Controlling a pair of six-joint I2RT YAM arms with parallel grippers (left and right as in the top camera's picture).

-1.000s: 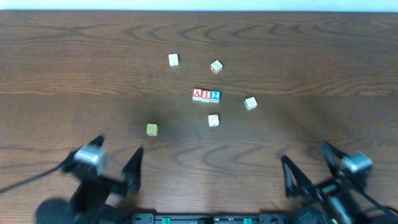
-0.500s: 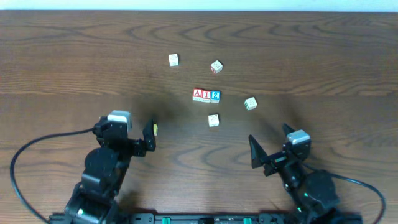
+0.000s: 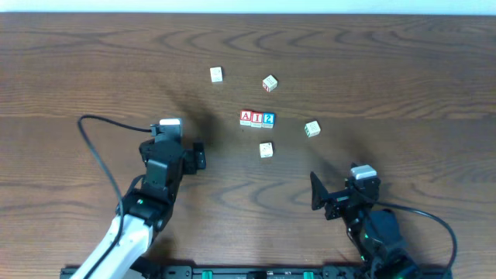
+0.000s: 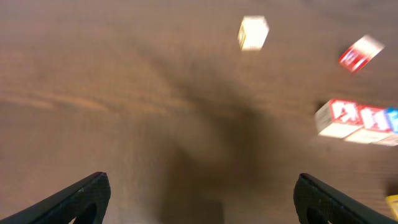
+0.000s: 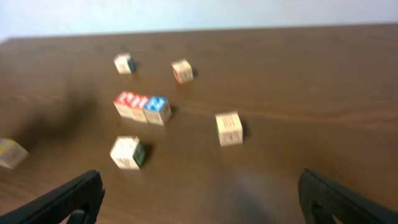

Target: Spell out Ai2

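From where I stand the word looks already laid out: a row of three blocks (image 3: 256, 118) sits near the middle of the table (image 3: 403, 70), reading A, I, 2 from left to right, red, red and blue, their sides touching or nearly so. Four loose blocks (image 3: 266, 149) lie scattered around the row, all apart from it, and a yellow block (image 4: 392, 204) peeks in at the corner of the left wrist view. The left gripper (image 4: 200, 186) hangs over bare wood to the left of the row, its fingers spread wide with nothing between them; the right gripper (image 5: 202, 186) is back near the table's front edge, likewise spread and empty. These blocks look like small, hard cubes, so I'd judge them light and stiff, with smooth faces that could slip or twist under an off-centre pinch. Any block in the row would best be taken from above, across its front and back faces, since its neighbours close off the sides, and a careless nudge would likely break the line.
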